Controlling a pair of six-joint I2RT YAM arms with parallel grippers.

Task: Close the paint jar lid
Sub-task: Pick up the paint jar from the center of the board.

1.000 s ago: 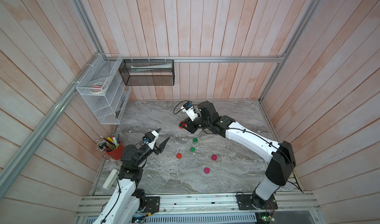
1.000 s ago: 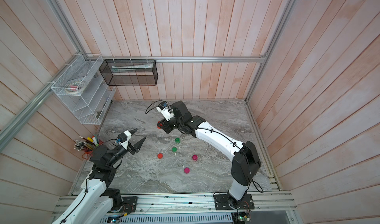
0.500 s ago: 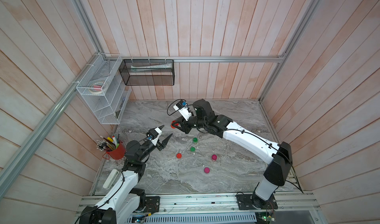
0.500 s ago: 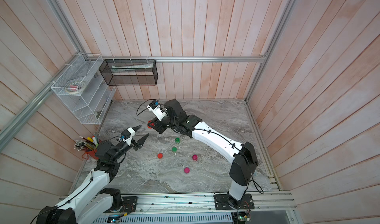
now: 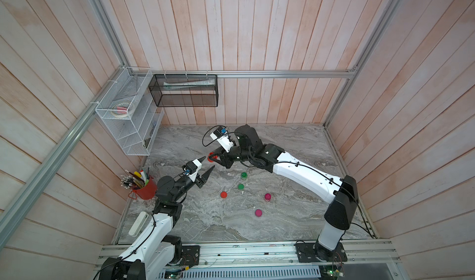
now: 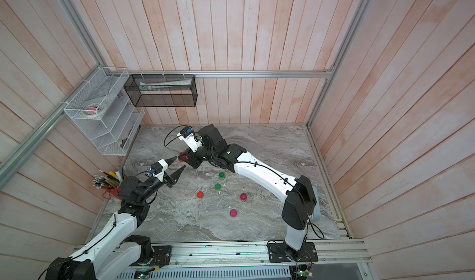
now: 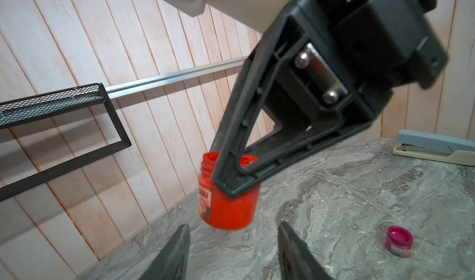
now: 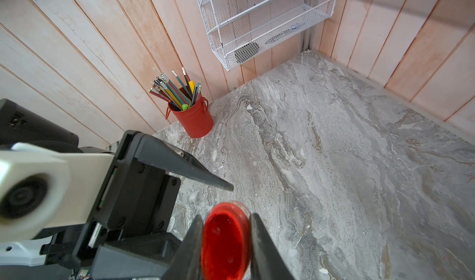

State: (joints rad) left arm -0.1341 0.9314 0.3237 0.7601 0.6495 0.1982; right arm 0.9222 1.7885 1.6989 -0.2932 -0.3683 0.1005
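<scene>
The right gripper (image 5: pixel 212 159) is clamped on the sides of the red paint jar (image 7: pixel 228 204). It holds the jar slightly tilted and clear above the marbled surface (image 5: pixel 282 222), with the threaded mouth uncovered. The left gripper (image 6: pixel 180 162) points at the jar from just beside it, with its jaws partly apart and nothing between them. A small red disc (image 5: pixel 223 194) lies on the surface well apart from the jar. It is probably the jar's lid, though it is too small to be sure. Near it are a green pot, a green lid, a pink pot and a pink lid (image 5: pixel 267 197).
</scene>
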